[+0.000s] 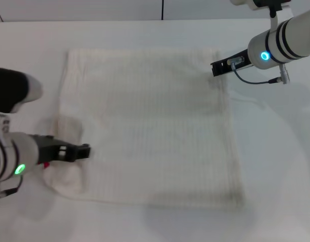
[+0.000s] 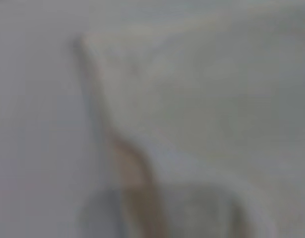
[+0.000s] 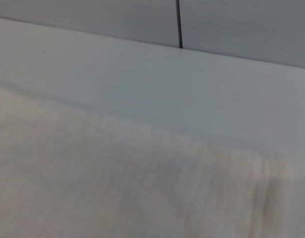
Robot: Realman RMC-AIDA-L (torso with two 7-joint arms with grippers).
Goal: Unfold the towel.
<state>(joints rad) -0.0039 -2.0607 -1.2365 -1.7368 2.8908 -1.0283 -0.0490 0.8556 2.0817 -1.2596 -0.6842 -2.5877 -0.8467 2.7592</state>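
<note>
The white counter (image 1: 275,166) carries the large cream-white ribbed towel (image 1: 155,126), which lies nearly flat across its middle, reaching toward the far edge. Three corners look squared. The corner toward the near left corner of the counter is bunched and rumpled, with a small red tag (image 1: 46,164) showing beside the left arm.

Step in hand, as judged: moving the left gripper by that last bunched corner. To unfold the towel well, the near-left corner should be pulled outward and toward the near left corner of the counter, low over the surface, until the left edge runs straight. The far-right corner should stay pinned or undisturbed so the cloth does not slide as a whole. Release should come only once the fold is out.

Left gripper (image 1: 84,150): at the bunched near-left corner of the towel, black fingers pointing across the cloth. It appears to touch the rumpled fabric. Whether the fingers are apart or closed on the cloth cannot be told. The left wrist view shows the towel's edge and corner, with bare counter at left.

Right gripper (image 1: 215,67): at the towel's far-right corner, low, near the far edge of the counter. Its fingers are shut; any contact cannot be told.
</note>
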